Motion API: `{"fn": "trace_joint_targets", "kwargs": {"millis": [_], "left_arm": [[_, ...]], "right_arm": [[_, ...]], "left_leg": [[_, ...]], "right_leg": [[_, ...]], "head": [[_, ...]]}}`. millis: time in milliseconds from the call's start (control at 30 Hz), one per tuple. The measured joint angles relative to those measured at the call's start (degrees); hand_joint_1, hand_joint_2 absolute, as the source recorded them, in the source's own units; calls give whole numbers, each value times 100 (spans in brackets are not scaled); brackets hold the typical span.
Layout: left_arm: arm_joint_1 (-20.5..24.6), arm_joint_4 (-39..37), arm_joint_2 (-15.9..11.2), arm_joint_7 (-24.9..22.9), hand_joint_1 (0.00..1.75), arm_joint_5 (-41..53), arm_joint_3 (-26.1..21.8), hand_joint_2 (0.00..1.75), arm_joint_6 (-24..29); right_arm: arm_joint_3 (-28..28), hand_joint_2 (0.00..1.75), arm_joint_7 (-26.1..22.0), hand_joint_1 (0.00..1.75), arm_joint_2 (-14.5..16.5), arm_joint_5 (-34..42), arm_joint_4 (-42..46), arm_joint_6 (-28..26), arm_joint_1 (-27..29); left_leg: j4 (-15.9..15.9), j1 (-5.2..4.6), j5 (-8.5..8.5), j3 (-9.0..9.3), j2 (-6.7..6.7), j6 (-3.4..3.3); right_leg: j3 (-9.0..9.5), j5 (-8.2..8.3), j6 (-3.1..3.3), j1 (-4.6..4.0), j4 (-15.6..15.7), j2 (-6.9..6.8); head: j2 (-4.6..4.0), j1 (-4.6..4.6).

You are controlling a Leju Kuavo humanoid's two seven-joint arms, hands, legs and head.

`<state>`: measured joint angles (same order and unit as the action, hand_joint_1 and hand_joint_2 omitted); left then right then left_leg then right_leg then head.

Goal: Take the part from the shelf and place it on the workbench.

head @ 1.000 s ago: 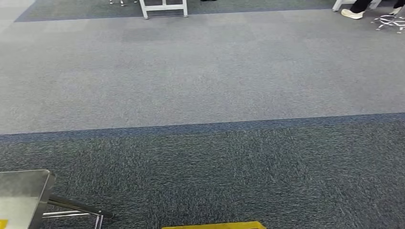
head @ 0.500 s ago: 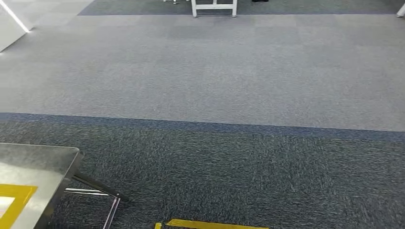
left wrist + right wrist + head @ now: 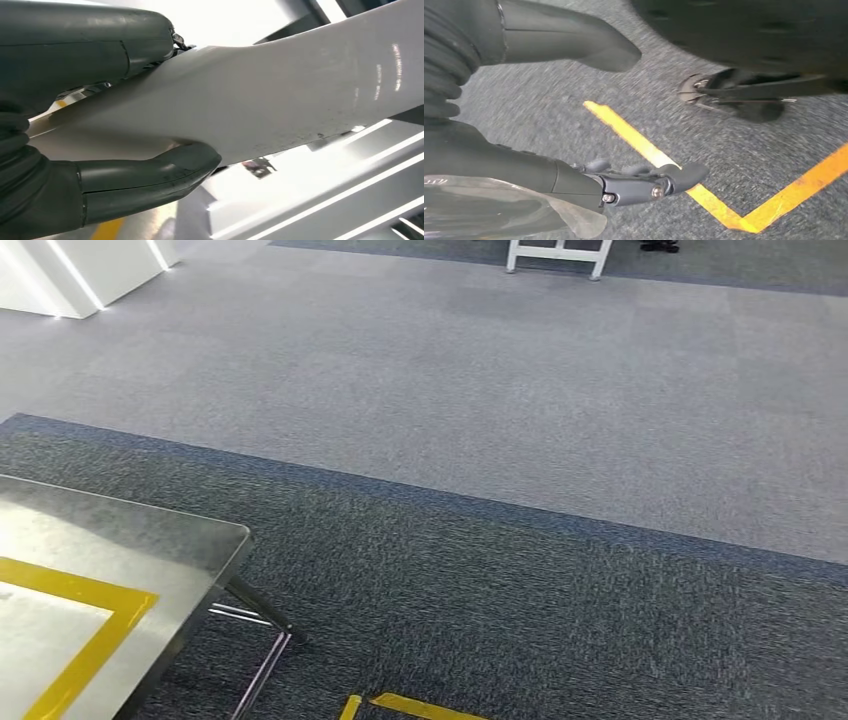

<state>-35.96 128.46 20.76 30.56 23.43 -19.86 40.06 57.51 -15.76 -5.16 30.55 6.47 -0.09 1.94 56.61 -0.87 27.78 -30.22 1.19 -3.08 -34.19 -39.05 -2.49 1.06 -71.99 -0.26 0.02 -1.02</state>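
Note:
My left hand [image 3: 45,165] grips the part [image 3: 280,95], a long, smooth white piece. The thick thumb [image 3: 150,177] lies against one face of it and the dark fingers [image 3: 85,45] press on the other. My right hand [image 3: 484,155] hangs over dark carpet with its thumb [image 3: 574,40] and fingers [image 3: 644,182] apart and nothing between them. The workbench [image 3: 150,530], a steel top marked with a yellow tape frame [image 3: 90,590], comes in at the lower left of the head view.
Dark grey carpet borders a lighter grey area ahead. Yellow floor tape [image 3: 410,706] lies near the bottom edge, also under my right hand [image 3: 649,155]. White furniture legs [image 3: 560,255] stand far ahead and a white block [image 3: 70,275] at the far left.
The camera has turned left: the whole floor scene has shifted right, and far more of the workbench top and its yellow tape has come into the head view.

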Motion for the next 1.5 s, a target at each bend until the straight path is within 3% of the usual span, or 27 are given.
{"fn": "trace_joint_targets", "kwargs": {"millis": [33,67,133,167,233,300,367,467,533,600,667,733,800,833,900,967,1000,1033,1067,1100,1167,1233,1300,1333,1400,1433,1500], "left_arm": [[-3,-14,0,-77,175,-37,0,175,0],[-6,-30,0,-111,175,-94,-2,175,0],[-18,-62,0,-92,175,-203,-1,175,1],[-22,-71,-1,-72,175,-235,2,175,1],[-27,-77,-1,-55,175,-243,9,175,-1],[-34,-77,-1,-56,175,-261,10,175,-1],[-56,-78,-1,-6,175,-315,20,175,3],[-107,-86,0,111,175,-358,108,175,1],[-172,-98,0,209,175,-402,217,175,-1],[-241,-114,0,354,175,-479,348,175,-2],[-302,-129,0,532,175,-527,503,175,-3],[-365,-144,-2,684,175,-543,690,175,-3],[-441,-155,0,770,175,-539,861,175,-3],[-477,-157,3,808,175,-547,927,175,-5],[-505,-158,9,883,175,-640,1040,175,-43],[-507,-162,14,931,175,-784,1135,175,-123],[-510,-166,16,942,175,-837,1174,175,-174],[-515,-170,17,949,175,-872,1203,175,-229],[-523,-174,17,953,175,-897,1225,175,-287],[-534,-178,17,953,175,-913,1240,175,-335],[-547,-183,17,953,175,-927,1256,175,-386],[-555,-185,17,955,175,-916,1262,175,-392],[-567,-186,21,957,175,-880,1265,175,-377],[-575,-186,23,957,175,-857,1266,175,-367],[-580,-187,24,943,175,-799,1268,175,-359],[-583,-187,23,924,175,-763,1270,175,-365],[-589,-190,21,868,175,-684,1276,175,-384]], "right_arm": [[2,175,2,0,0,6,0,-4,13],[2,175,4,0,0,17,0,-8,19],[3,175,7,0,0,43,-3,-12,21],[4,175,9,0,0,60,-4,-11,21],[6,175,15,0,2,82,-5,-11,17],[7,175,20,0,13,93,-3,-10,8],[5,175,25,0,28,93,-2,-10,10],[4,175,41,0,35,94,-2,-11,36],[3,175,52,0,35,101,-2,-12,43],[2,175,54,0,37,111,-2,-13,34],[2,175,53,0,39,121,-2,-13,27],[2,175,56,0,40,129,-2,-12,18],[2,175,60,0,43,133,-1,-11,-12],[2,175,60,0,45,134,0,-12,-33],[2,175,52,0,49,136,2,-10,-50],[3,175,47,0,52,141,2,-1,-33],[4,175,46,0,52,144,2,4,-18],[4,175,48,0,52,148,2,7,-2],[3,175,48,0,52,152,2,7,12],[3,175,48,0,52,156,2,6,19],[2,175,50,0,52,161,-2,4,26],[3,175,56,0,54,162,-7,4,28],[4,175,62,0,56,161,-8,6,23],[3,175,64,0,62,161,-7,7,21],[2,175,65,0,73,163,-6,6,25],[2,175,67,0,76,168,-5,4,33],[2,175,75,0,76,178,-7,-1,50]], "left_leg": [[7,2,7,9,83,1],[19,9,17,22,167,13],[72,22,61,32,315,64],[123,26,91,13,384,99],[196,35,118,-52,507,163],[216,53,109,-91,613,211],[413,52,232,-186,449,268],[1429,81,719,-686,14,351],[1836,110,773,-901,-60,374],[1432,127,424,-713,-117,370],[685,104,127,-348,-342,335],[327,55,104,-186,-489,277],[290,28,114,-183,-386,204],[261,32,96,-170,-324,163],[196,56,52,-138,-210,80],[184,54,55,-141,-97,29],[185,44,63,-138,-25,15],[186,34,70,-127,54,8],[187,27,78,-109,140,8],[189,25,89,-84,220,14],[208,19,125,-52,358,51],[228,30,146,-71,483,115],[225,59,135,-103,613,182],[245,62,147,-116,580,215],[524,57,314,-242,305,285],[828,63,468,-388,120,320],[1557,98,755,-770,-34,377]], "right_leg": [[-97,99,-13,5,-50,15],[-83,304,-27,14,125,33],[130,748,-53,46,795,228],[243,858,-56,63,1090,361],[359,859,-35,70,1325,514],[398,862,18,70,1349,386],[419,870,76,84,1366,233],[428,848,130,67,1374,-21],[426,823,136,57,1374,-188],[442,785,117,59,1375,-334],[495,731,70,48,1374,-455],[549,685,7,29,1379,-563],[623,664,-59,34,1411,-675],[648,630,-88,45,1397,-639],[526,401,-112,55,1072,-362],[123,34,-101,56,314,-61],[-82,-75,-98,53,-34,-7],[-213,-68,-93,48,-207,14],[-242,67,-84,43,-155,26],[-161,300,-71,39,123,55],[127,743,-44,50,911,298],[321,872,-23,54,1320,520],[378,857,15,41,1358,469],[395,865,45,43,1381,397],[443,870,114,59,1433,231],[465,860,141,55,1446,142],[490,820,168,46,1450,-36]], "head": [[0,-1],[0,1],[0,4],[0,3],[0,5],[0,11],[0,-26],[0,-72],[0,-71],[0,-71],[0,-73],[0,-72],[0,-72],[0,-66],[0,-32],[0,-2],[0,3],[0,3],[0,4],[0,4],[0,7],[0,7],[0,4],[0,4],[0,-27],[0,-43],[0,-56]]}}
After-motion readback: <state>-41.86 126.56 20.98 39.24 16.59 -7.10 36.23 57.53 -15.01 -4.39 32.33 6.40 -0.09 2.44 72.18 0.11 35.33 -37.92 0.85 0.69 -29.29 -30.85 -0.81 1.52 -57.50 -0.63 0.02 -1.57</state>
